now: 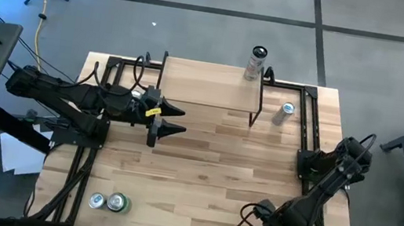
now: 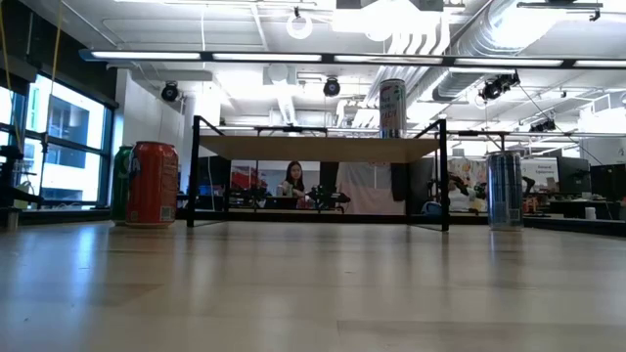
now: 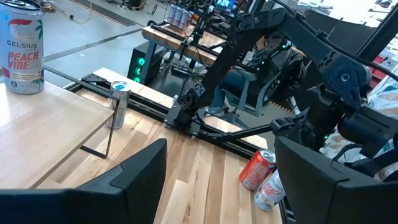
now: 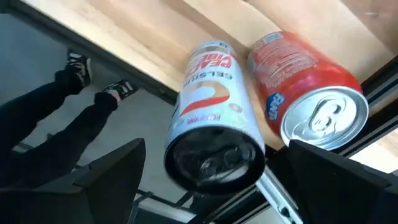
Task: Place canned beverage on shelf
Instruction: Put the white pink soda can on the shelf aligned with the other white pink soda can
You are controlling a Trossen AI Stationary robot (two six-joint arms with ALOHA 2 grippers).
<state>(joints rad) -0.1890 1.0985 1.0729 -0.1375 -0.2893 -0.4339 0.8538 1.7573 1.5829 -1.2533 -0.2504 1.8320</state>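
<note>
The shelf (image 1: 206,86) stands at the table's far middle, with a white Celsius can (image 1: 255,61) upright on its far right corner. A white can (image 4: 214,124) and a red can (image 4: 305,93) stand side by side at the table's near right edge; in the high view the right arm hides them. My right gripper (image 4: 217,186) hangs open above the white can, pointing steeply down, one finger on either side of its top, touching nothing. My left gripper (image 1: 182,121) is open with nothing in it, held level above the table left of the shelf.
A slim silver-blue can (image 1: 285,113) stands on the table just right of the shelf. A red can (image 2: 154,183) and a green one (image 1: 118,203) stand at the near left. Black frame rails (image 1: 308,120) edge the table. A person's legs (image 4: 56,106) show beyond the near edge.
</note>
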